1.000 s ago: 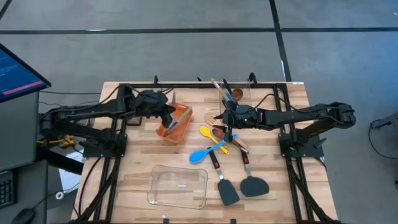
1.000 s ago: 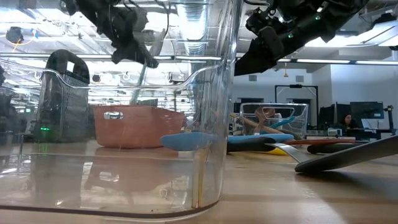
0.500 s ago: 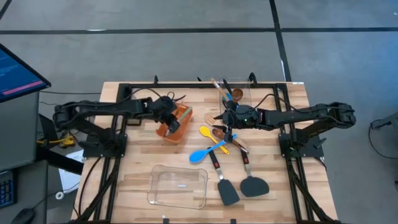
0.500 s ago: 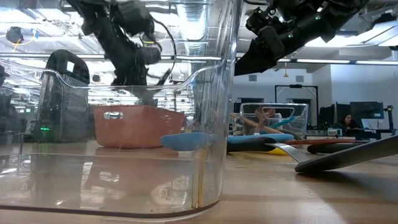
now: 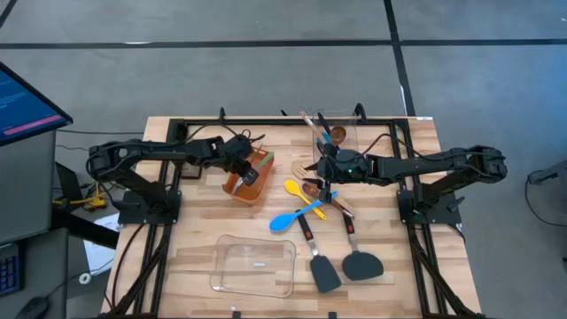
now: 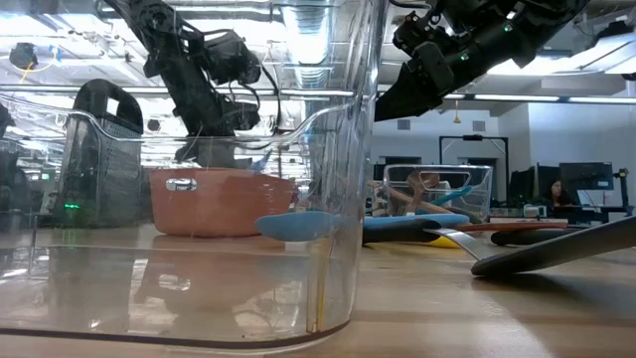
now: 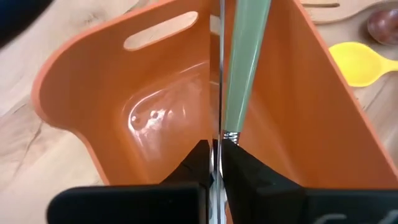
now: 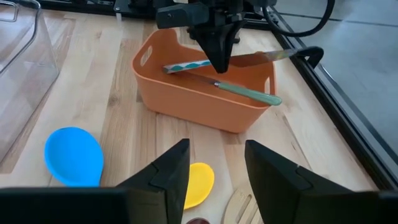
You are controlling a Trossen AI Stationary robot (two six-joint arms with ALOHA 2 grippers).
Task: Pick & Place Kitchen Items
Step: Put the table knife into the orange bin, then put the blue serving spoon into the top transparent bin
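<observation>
An orange bin (image 5: 232, 186) stands left of the table's middle. My left gripper (image 5: 249, 174) reaches down into it, shut on a knife with a white-and-teal handle (image 8: 249, 93). One more slim tool (image 8: 186, 65), with a green handle, is in the bin, leaning on its rim. My right gripper (image 5: 326, 170) hangs open above a pile of wooden spoons (image 5: 312, 188). A yellow spoon (image 5: 294, 188) and a blue spoon (image 5: 283, 221) lie on the table beside the pile. Two black spatulas (image 5: 325, 275) lie nearer the front edge. My left gripper pinches the knife where blade and handle meet, between its two fingers. The fingers come from above, slanting down into the bin. The green-handled tool lies low inside the bin, its handle end (image 8: 273, 98) at the bin's rim.
A clear container (image 5: 252, 266) stands near the front edge and fills the low view's foreground. A second clear container (image 5: 341, 124) with several utensils stands at the far edge. Black frame rails (image 5: 266, 122) run along the table's far side and both sides.
My left gripper has sunk from above the orange bin down into it, tipping steeper and shifting a little toward the table's right. The knife has gone down with it and now reaches into the bin.
</observation>
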